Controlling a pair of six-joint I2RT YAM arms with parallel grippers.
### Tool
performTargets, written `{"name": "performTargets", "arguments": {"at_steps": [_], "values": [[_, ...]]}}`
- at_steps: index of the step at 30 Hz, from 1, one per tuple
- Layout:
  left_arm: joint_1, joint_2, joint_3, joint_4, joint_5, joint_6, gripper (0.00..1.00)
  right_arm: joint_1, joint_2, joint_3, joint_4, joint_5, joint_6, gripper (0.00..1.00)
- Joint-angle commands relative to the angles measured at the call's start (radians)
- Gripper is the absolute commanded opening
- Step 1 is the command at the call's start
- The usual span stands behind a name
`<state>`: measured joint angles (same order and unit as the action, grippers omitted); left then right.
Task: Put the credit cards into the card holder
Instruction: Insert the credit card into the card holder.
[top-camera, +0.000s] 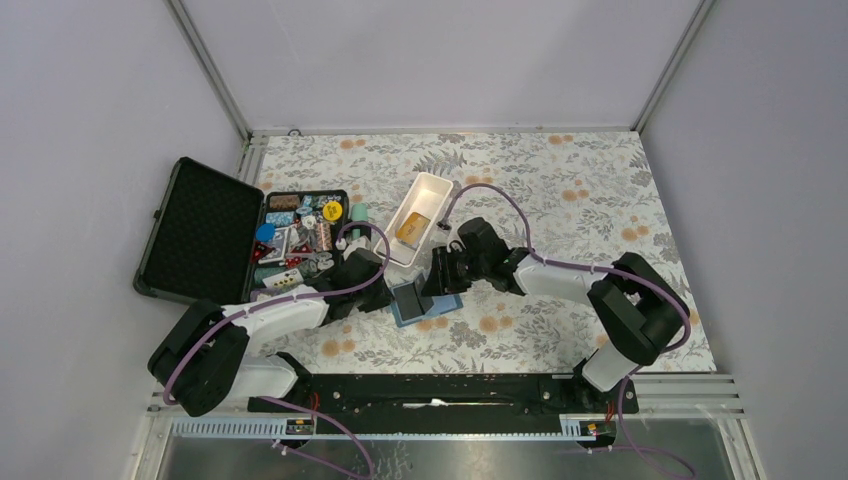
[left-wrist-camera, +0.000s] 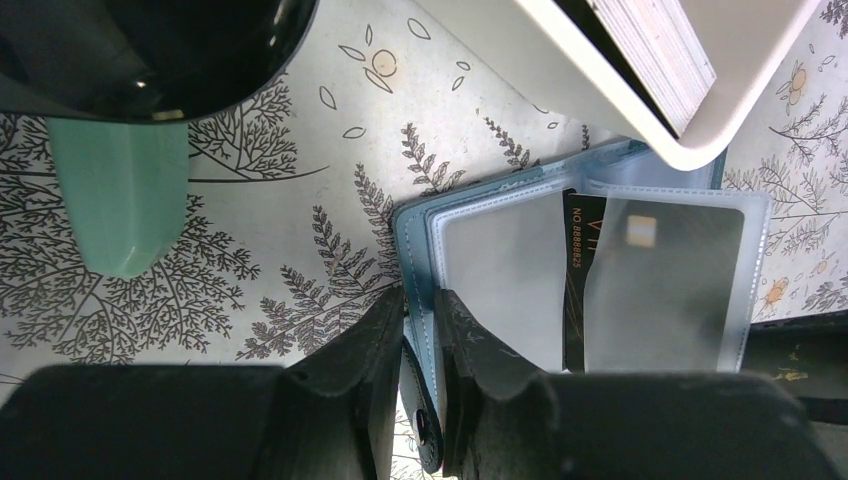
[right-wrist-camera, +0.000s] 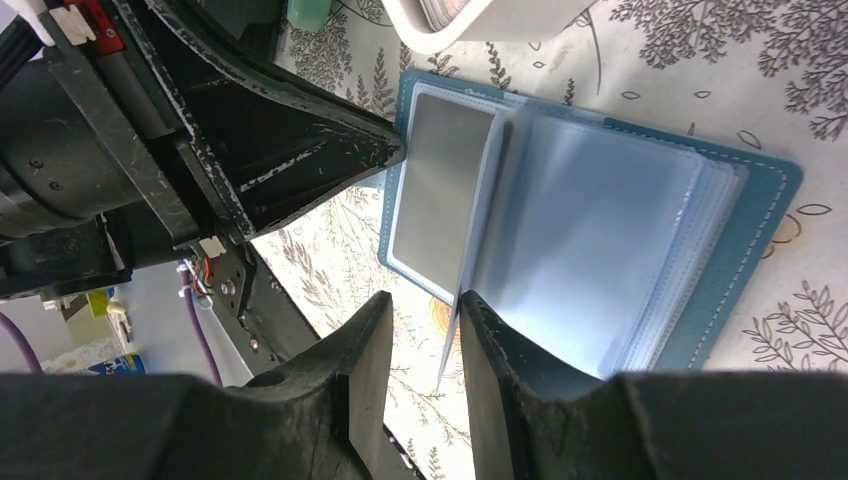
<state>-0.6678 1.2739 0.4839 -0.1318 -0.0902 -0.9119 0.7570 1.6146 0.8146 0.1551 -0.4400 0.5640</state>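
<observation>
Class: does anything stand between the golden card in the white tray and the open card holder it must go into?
Yes. The golden card lies inside the white tray, so the tray's near wall separates it from the card holder. The right gripper hangs over the holder, a clear page between its fingers.

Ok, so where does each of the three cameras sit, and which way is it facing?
Top external: above and behind the bases, facing down on the floral table; both arms show.
Left wrist: on the left arm, facing down; left gripper pinches the teal-blue folding card holder.
Right wrist: on the right arm, facing down; right gripper straddles a clear plastic page.
Shared: both wrist views show the card holder and the white rectangular tray.
</observation>
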Motion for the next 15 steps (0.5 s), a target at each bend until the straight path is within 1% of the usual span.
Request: {"name": "performTargets", "arguments": {"at_steps": [1,7,15], "values": [[0.004,0.009,-0.008,0.000,0.024,0.013,0.20,0.028,0.008,0.020,0.031,-0.035,0.004,0.38],[0.005,0.000,-0.017,0.010,0.032,0.008,0.20,0.082,0.027,0.041,0.038,-0.021,0.007,0.38],[0.006,-0.007,-0.022,0.037,0.050,0.008,0.20,0.159,0.067,0.116,-0.053,0.102,-0.053,0.38]]}}
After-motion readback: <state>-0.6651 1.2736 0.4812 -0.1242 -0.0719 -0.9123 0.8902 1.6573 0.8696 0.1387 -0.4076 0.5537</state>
